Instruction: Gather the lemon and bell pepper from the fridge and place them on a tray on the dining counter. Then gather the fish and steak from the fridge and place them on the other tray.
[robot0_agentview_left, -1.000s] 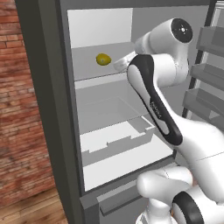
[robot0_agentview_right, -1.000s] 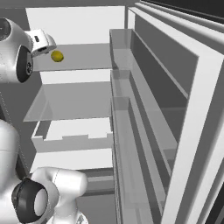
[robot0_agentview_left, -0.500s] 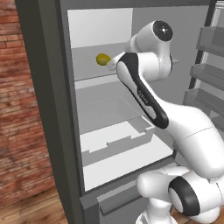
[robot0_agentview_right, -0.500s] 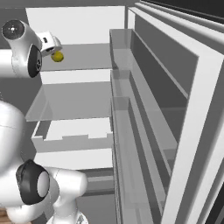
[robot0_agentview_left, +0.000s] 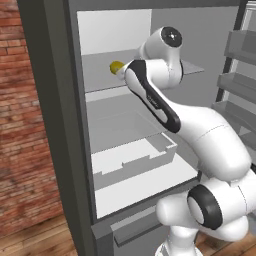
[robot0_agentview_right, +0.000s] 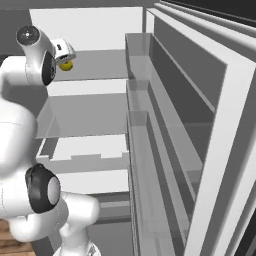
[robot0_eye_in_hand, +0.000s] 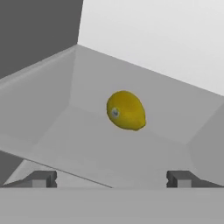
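Light: we see even, soft, rendered light with no single lamp visible; the fridge (robot0_agentview_left: 60, 125) interior is bright white at the back wall.
Shadows: faint; the lemon (robot0_eye_in_hand: 126, 110) casts only a weak dark patch on the glass shelf (robot0_eye_in_hand: 109, 148), and its underside is a little darker.
Glare: we find none; the white arm (robot0_agentview_left: 210, 135) has smooth shading without hot spots.
Sharpness: both base views look slightly soft and blocky along edges; the hand view is cleaner.
Distortion: we notice no bending at the edges.
Dim areas: the fridge's grey outer frame and the brick wall (robot0_agentview_left: 22, 125).
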